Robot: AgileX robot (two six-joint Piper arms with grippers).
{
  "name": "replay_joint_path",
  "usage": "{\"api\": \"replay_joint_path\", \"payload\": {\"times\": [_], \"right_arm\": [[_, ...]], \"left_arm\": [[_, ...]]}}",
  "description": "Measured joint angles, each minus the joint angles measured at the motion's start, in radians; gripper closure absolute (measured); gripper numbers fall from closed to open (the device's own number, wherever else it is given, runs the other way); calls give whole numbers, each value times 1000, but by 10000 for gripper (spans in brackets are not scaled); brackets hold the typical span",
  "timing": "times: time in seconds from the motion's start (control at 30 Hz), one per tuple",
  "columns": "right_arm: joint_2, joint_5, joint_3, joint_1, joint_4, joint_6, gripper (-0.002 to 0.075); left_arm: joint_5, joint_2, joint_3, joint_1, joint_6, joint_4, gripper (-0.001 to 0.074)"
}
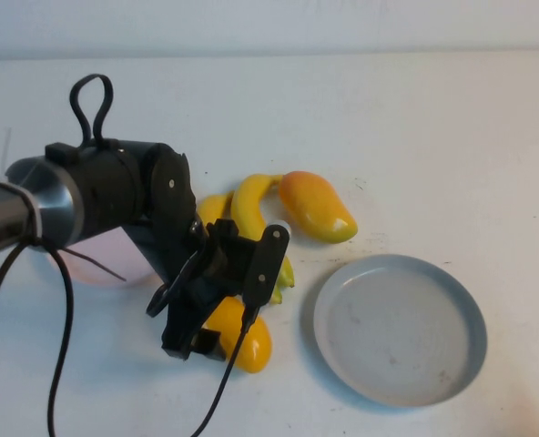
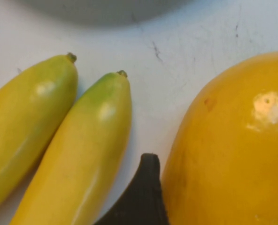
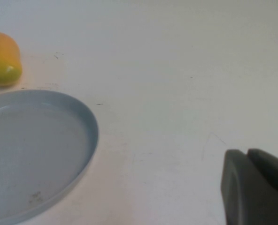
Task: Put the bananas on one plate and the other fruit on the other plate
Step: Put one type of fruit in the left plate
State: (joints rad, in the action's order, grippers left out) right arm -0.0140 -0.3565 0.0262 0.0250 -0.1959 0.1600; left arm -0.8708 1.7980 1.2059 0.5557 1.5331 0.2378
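Note:
My left gripper (image 1: 206, 332) is low at the table's front and open around a plain orange-yellow mango (image 1: 249, 344). In the left wrist view the mango (image 2: 228, 140) fills the gap. One dark finger (image 2: 146, 192) lies against its side and the other is hidden. Two bananas (image 1: 248, 208) lie side by side just behind it, and their greenish tips show in the left wrist view (image 2: 89, 140). The second mango (image 1: 317, 208), with a green tip, lies beyond them. The grey-blue plate (image 1: 399, 328) is at the right. The pink plate (image 1: 101, 259) is half hidden behind the left arm. My right gripper (image 3: 247, 157) is shut and empty beside the grey-blue plate (image 3: 89, 136).
The left arm's body and its black cables (image 1: 60, 300) cover the front left of the white table. The green-tipped mango's end shows in the right wrist view (image 3: 3, 58). Both plates hold nothing.

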Motion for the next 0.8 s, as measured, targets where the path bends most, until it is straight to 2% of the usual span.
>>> {"api": "replay_joint_path", "payload": {"times": [0.37,0.43,0.53,0.67,0.8], "right_arm": [[0,0,0,0,0,0,743],[0,0,0,0,0,0,743],[0,0,0,0,0,0,743],[0,0,0,0,0,0,743],[0,0,0,0,0,0,743]], "left_arm": [[9,29,0,0,6,0,71],[9,29,0,0,6,0,101],[-4,29,0,0,6,0,196],[-51,29,1,1,-2,0,198],[-78,-1,1,1,-94,0,199]]}}
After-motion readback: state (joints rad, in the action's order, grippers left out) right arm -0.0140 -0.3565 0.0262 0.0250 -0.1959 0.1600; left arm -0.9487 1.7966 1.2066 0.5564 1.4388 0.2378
